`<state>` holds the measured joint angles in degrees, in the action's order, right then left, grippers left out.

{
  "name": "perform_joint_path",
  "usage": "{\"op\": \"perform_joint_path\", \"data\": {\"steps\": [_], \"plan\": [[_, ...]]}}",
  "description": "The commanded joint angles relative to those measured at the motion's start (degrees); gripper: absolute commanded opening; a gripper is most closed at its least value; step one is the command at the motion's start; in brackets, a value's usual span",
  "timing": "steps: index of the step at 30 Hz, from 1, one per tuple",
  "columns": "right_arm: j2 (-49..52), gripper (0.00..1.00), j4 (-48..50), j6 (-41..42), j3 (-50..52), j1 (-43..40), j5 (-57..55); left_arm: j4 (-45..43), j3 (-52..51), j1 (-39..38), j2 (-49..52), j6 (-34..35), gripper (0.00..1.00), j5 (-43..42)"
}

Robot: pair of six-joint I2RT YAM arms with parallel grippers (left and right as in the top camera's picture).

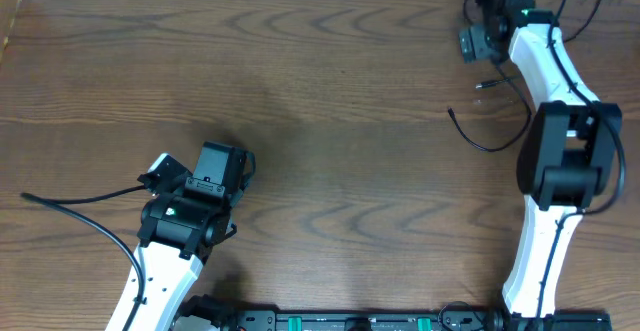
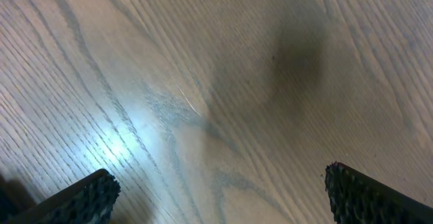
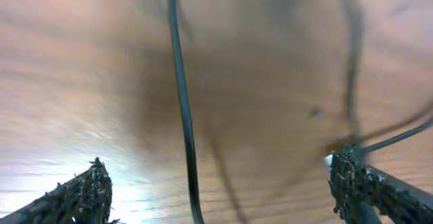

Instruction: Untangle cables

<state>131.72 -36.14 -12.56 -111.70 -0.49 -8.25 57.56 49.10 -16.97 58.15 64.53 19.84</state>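
The rough black fingers [image 3: 74,197] of the right gripper [image 3: 223,195] were closest to the camera. They stood wide apart and pinched nothing. A thin black cable [image 3: 183,102] ran over the wood between them, from the top of the picture to the bottom. It did not touch either finger. Another thin cord [image 3: 399,135] came in from the side and ended right by one fingertip, but the picture was too blurry to tell if it touched. Seen from above, the right gripper was at the far right corner of the brown wooden table [image 1: 300,81]. A little nearer than that, close to the right edge, a curved cable [image 1: 490,150] lay on the wood in a loose bend, just beside the right arm [image 1: 550,61]. It had a small plug [image 1: 482,84] at one end. The left gripper [image 2: 216,197] was over by the near left corner. Its two fingers were wide apart too, with only wood between them. A black cord [image 1: 62,207] lay near the left edge and ran toward the left arm [image 1: 170,241]. I could not tell if that cord belonged to the arm.
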Motion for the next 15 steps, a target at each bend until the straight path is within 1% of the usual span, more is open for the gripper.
{"op": "perform_joint_path", "data": {"steps": [1, 8, 10, 15], "plan": [[-14.05, 0.99, 2.36, 1.36, -1.18, 1.36, 1.31, -0.07, -0.02, 0.31, -0.17, 0.52, 0.98, 1.22], [-34.4, 0.99, 8.13, 1.38, -1.18, 1.68, 1.36, -0.2, -0.02, 0.31, -0.2, 0.5, 0.98, 1.25], [-40.68, 0.99, 8.26, 1.38, -1.18, 1.66, 1.33, -0.63, -0.02, 0.31, -0.2, 0.5, 0.98, 1.25], [-52.39, 0.99, 5.53, 1.4, -1.18, 1.66, 1.33, -0.63, -0.02, 0.31, -0.17, 0.5, 0.98, 1.25]]}}
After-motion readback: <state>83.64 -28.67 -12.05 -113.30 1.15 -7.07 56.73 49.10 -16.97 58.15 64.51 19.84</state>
